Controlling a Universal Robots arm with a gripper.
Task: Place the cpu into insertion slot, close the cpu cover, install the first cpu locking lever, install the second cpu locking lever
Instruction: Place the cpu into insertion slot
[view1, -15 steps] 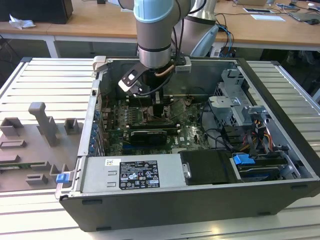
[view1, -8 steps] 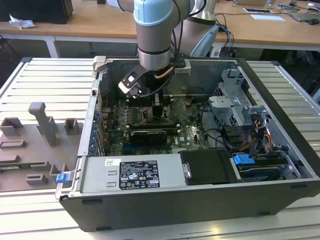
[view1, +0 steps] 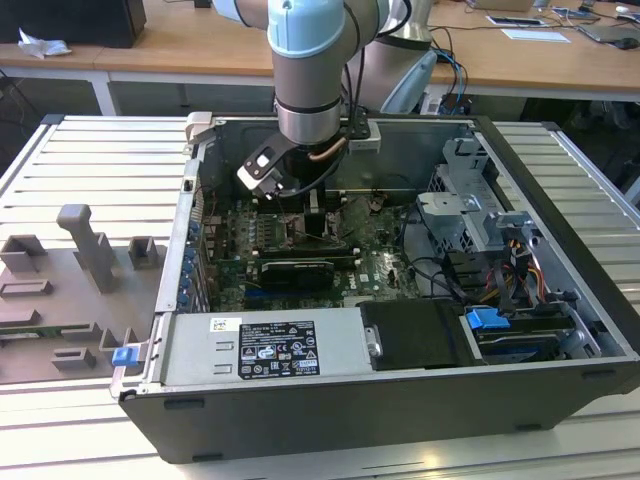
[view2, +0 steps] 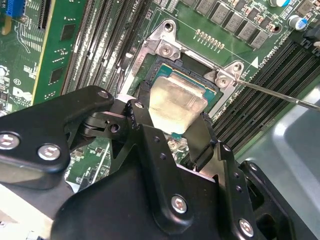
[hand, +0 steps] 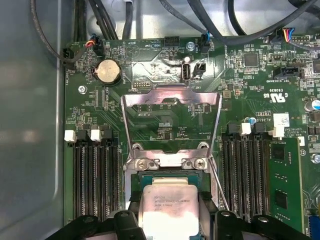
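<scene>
In the exterior view the gripper (view1: 318, 212) reaches down into the computer case (view1: 400, 425). In the second wrist view it clasps the cpu (view2: 176, 101) over the insertion slot (view2: 167, 48); in the first wrist view the cpu cover (hand: 171, 98) stands open

The cpu (view2: 176, 102) has a pale silver-grey top with dull smudges. The jaws are black, dotted with silver screws. The cpu cover (hand: 170, 96) is shiny silver, the circuit board (hand: 240, 100) green, its memory slots (hand: 95, 175) black with white clips. The arm (view1: 308, 90) is pale blue and grey.
</scene>
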